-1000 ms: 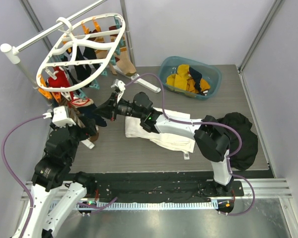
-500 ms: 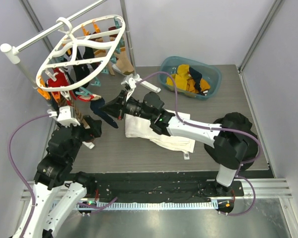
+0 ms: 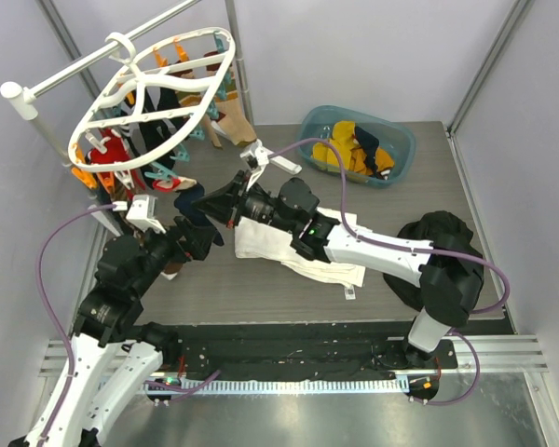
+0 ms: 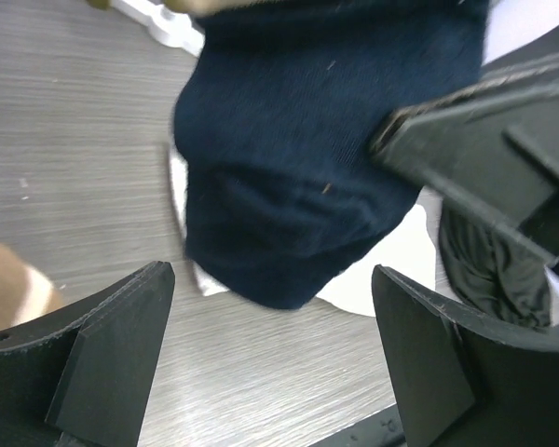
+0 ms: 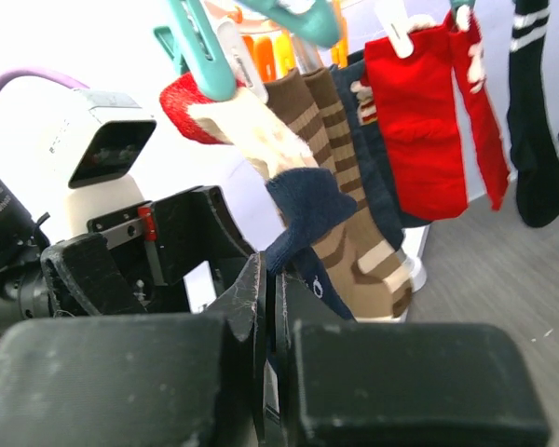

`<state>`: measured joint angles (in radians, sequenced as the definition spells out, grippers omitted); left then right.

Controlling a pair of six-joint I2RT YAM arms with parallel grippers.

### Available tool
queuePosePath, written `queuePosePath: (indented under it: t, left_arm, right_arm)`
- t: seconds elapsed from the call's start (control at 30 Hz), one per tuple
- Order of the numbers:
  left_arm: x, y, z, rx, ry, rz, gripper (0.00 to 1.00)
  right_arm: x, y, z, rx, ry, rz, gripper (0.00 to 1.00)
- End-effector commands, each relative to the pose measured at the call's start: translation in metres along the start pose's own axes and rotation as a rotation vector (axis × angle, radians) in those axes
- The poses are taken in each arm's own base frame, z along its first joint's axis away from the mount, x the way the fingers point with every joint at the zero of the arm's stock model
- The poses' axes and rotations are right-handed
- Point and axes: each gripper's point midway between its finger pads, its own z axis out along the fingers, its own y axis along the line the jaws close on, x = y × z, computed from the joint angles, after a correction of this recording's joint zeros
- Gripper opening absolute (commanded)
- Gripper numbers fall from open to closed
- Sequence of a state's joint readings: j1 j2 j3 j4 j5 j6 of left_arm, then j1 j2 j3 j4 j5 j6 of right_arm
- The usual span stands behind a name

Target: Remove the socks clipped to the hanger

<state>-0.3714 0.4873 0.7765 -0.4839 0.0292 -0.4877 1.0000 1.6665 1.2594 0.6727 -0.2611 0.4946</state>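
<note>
Operator: Hanger (image 3: 154,98) first. Where does it sit?

Observer: Upper left of the top view, hooked on the white pole stand (image 3: 37,88). Its oval frame tilts, and socks (image 3: 112,149) dangle below it from orange and teal clips (image 5: 200,47).

Operator: Which socks can you make out?

Observer: In the right wrist view, a red sock (image 5: 429,121) hangs at upper right. A brown-and-cream striped sock (image 5: 354,242) hangs at centre, with a black one at the far right edge.

Operator: And the right end effector (image 5: 265,279)?

Observer: Its jaws are pressed together on a navy sock (image 5: 307,209), pinching the fabric just in front of the striped sock. I cannot tell whether a clip also holds that sock.

Operator: Left end effector (image 4: 270,372)?

Observer: Spread wide and holding nothing. In its own wrist view the two dark fingers (image 4: 102,345) stand at the lower corners. The navy sock (image 4: 298,186) hangs between and above them, touching neither, and the right end effector's black finger grips it at the upper right.

Operator: So the two are close?

Observer: Yes, tip to tip left of centre in the top view, just below the hanger's near rim.

Operator: Anything else on the table (image 3: 261,298)?

Observer: A teal basin (image 3: 402,140) at upper right holds yellow and dark socks. A white cloth (image 3: 261,244) lies at centre under the right arm. A black garment heap (image 3: 452,233) sits at right.
</note>
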Motion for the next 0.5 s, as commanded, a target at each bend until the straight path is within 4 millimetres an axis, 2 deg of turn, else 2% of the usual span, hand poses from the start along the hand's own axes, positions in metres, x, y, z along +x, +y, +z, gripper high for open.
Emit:
queuePosePath:
  t: [0.0, 0.17, 0.27, 0.3, 0.37, 0.4, 0.47]
  left_arm:
    - [-0.012, -0.017, 0.009, 0.084, -0.039, -0.027, 0.92]
    - [-0.007, -0.019, 0.021, 0.087, -0.006, -0.041, 0.92]
    - [-0.009, -0.012, 0.024, 0.048, -0.01, -0.044, 0.77]
    - [-0.01, -0.012, 0.023, 0.046, -0.013, -0.045, 0.6]
    - [-0.012, -0.01, 0.021, 0.034, -0.022, -0.047, 0.39]
    - [-0.013, -0.011, 0.02, 0.035, -0.025, -0.047, 0.22]
    - [-0.01, -0.014, 0.017, 0.056, -0.016, -0.045, 0.11]
  right_arm:
    - [-0.037, 0.026, -0.004, -0.022, -0.108, 0.019, 0.01]
    - [-0.037, 0.033, -0.002, -0.018, -0.124, 0.033, 0.01]
    - [-0.035, 0.033, -0.003, -0.011, -0.122, 0.035, 0.01]
    - [-0.035, 0.032, -0.003, -0.005, -0.123, 0.037, 0.01]
    - [-0.033, 0.028, -0.006, 0.019, -0.114, 0.034, 0.01]
    - [-0.033, 0.023, -0.006, 0.043, -0.112, 0.03, 0.03]
    - [-0.031, 0.017, -0.008, 0.084, -0.086, 0.01, 0.09]
